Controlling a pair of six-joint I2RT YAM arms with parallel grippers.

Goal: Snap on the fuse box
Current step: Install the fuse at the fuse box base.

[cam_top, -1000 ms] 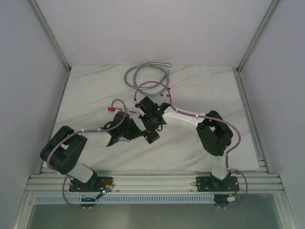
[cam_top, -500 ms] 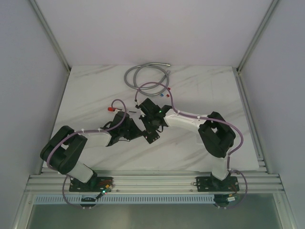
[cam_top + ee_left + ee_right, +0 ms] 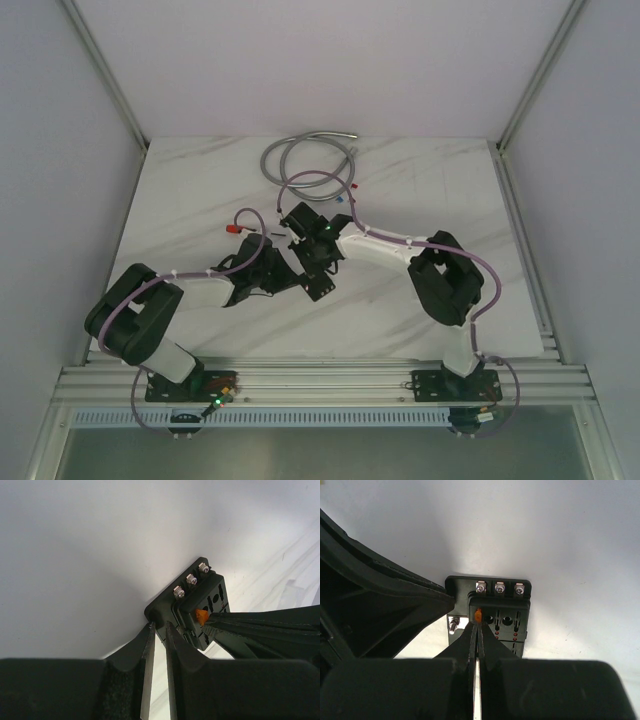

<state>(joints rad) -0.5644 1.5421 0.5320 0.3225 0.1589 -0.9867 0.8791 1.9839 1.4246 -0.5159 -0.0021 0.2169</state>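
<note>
The fuse box (image 3: 321, 288) is a small black block with slots and three screws (image 3: 499, 587), lying mid-table. My left gripper (image 3: 159, 629) is shut on the corner of its base flange (image 3: 156, 611). From the other side, my right gripper (image 3: 479, 623) is shut, its tips pinching a tiny orange fuse (image 3: 478, 615) at the box's top-left slot. The same orange fuse (image 3: 201, 615) shows in the left wrist view, at the tip of the right gripper's fingers (image 3: 260, 625). In the top view both grippers meet over the box, the left gripper (image 3: 304, 280) beside the right gripper (image 3: 318, 268).
A coiled grey cable (image 3: 300, 155) lies at the back of the marble table (image 3: 430, 190). Tiny loose coloured fuses (image 3: 346, 197) sit just behind the right wrist. A red-handled screwdriver (image 3: 235, 228) lies left of the grippers. Side walls and rails frame the table.
The right wrist has shifted slightly left and back over the box. The left arm and the fuse box have stayed put.
</note>
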